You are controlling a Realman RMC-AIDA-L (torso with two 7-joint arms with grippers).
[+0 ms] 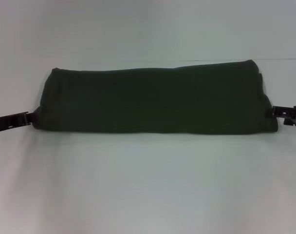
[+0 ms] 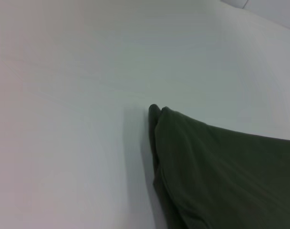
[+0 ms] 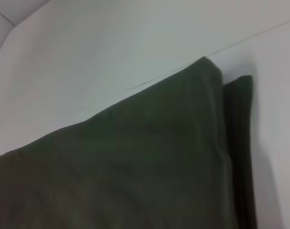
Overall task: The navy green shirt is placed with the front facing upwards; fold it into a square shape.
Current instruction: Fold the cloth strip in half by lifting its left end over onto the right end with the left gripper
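Observation:
The navy green shirt (image 1: 150,100) lies on the white table as a long dark olive band folded across its width, plain cloth side up, no lettering showing. My left gripper (image 1: 27,117) sits low at the band's left end, touching or nearly touching its near corner. At the right end my right gripper (image 1: 277,112) meets the cloth low, towards its near corner. The left wrist view shows the layered left end of the shirt (image 2: 221,171) flat on the table. In the right wrist view, the shirt (image 3: 135,162) has a narrower layer sticking out beyond its upper fold.
The white table (image 1: 148,185) spreads out on all sides of the shirt. A thin seam line (image 3: 259,37) runs across the tabletop behind the shirt's right end.

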